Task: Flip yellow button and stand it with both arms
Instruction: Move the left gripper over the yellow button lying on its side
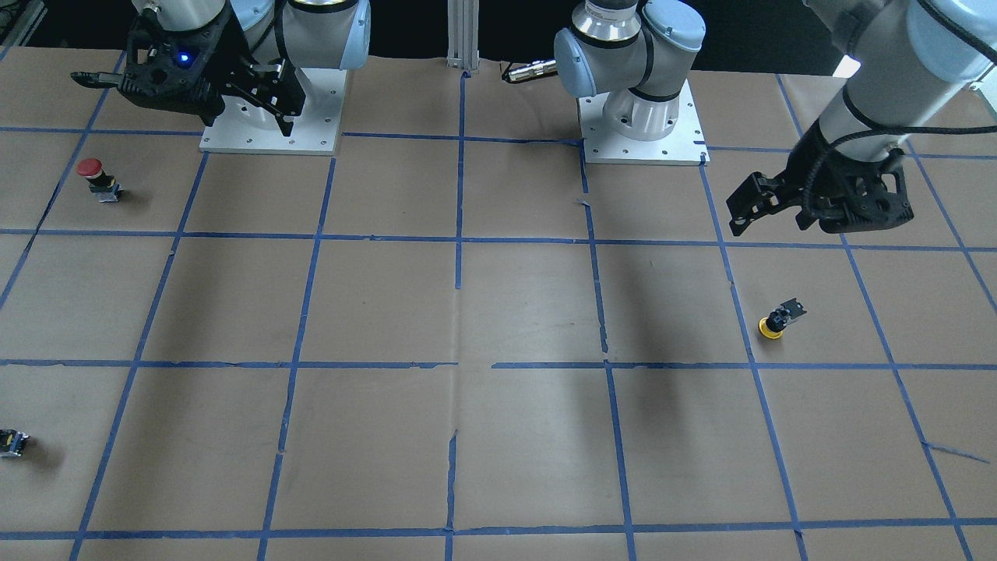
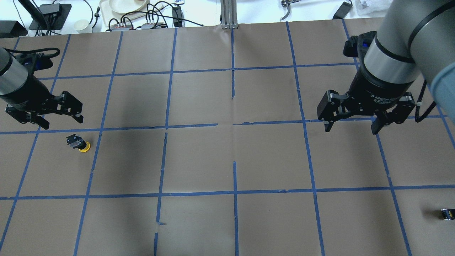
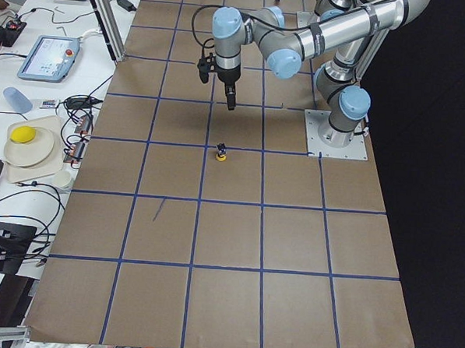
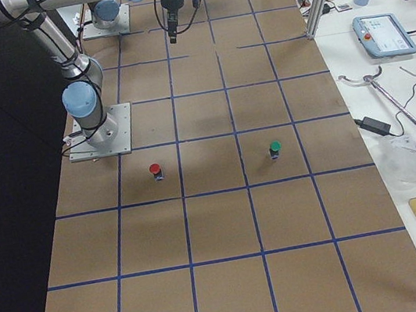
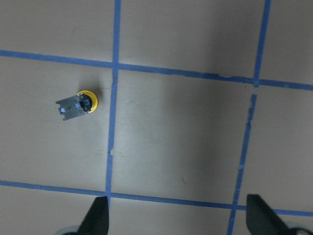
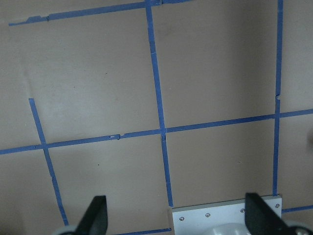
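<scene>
Cap down on the surface, base up and tilted: yellow button (image 2: 80,144), near left gripper (image 2: 61,120), spread wide, empty. Right gripper (image 2: 352,128) likewise wide, well apart. Likely to roll away if clipped off-centre; liable to slip during handover.

A small black-and-silver block (image 2: 448,214) is cut by the overhead view's right edge. In the wrist views the left gripper (image 5: 178,223) and right gripper (image 6: 176,223) show only the tips of their fingers (image 5: 98,218). There the yellow button (image 5: 79,103) hides most of its cap behind its grey base.
</scene>
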Motion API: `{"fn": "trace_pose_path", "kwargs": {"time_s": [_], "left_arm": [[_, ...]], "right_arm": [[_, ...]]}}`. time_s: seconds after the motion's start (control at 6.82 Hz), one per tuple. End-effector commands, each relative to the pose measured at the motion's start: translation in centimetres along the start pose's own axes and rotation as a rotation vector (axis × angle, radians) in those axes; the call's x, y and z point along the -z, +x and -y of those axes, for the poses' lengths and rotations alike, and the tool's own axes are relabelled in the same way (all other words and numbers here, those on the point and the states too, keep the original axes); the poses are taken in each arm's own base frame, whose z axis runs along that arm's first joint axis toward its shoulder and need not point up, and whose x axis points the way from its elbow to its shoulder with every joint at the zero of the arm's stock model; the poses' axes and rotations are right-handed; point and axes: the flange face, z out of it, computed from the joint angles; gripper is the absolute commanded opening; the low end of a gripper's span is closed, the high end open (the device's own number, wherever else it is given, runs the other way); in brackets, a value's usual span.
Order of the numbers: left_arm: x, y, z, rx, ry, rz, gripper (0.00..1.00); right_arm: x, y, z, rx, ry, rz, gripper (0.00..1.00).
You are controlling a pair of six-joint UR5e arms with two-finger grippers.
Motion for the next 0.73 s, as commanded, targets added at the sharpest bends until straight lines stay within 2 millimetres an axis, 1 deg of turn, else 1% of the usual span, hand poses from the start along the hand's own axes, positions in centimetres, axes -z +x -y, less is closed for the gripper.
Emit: {"fn": "trace_pose_path", "kwargs": {"time_s": [0.0, 0.15, 0.29, 0.44, 0.59], "left_arm": [[-6.2, -3.4, 2.2, 0.045, 0.017, 0.003, 1.0], [-8.8, -3.7, 2.4, 0.057, -0.005, -0.003, 1.0], [-11.3, -4.2, 3.2, 0.067, -0.022, 0.001, 1.0], [-12.8, -6.7, 3.4, 0.105, -0.03, 0.055, 1.0], [-13.8, -7.4, 3.0, 0.12, -0.044, 0.045, 0.99]], "right_arm": [[0.0, 0.0, 0.0, 0.0, 0.001, -0.002, 1.0], [0.1, 0.1, 0.1, 0.0, 0.003, -0.006, 1.0], [0.1, 0.1, 0.1, 0.0, 0.004, -0.006, 1.0], [0.1, 0.0, 0.0, 0.0, 0.007, -0.004, 1.0], [0.2, 0.0, 0.0, 0.001, 0.007, -0.004, 1.0]]}}
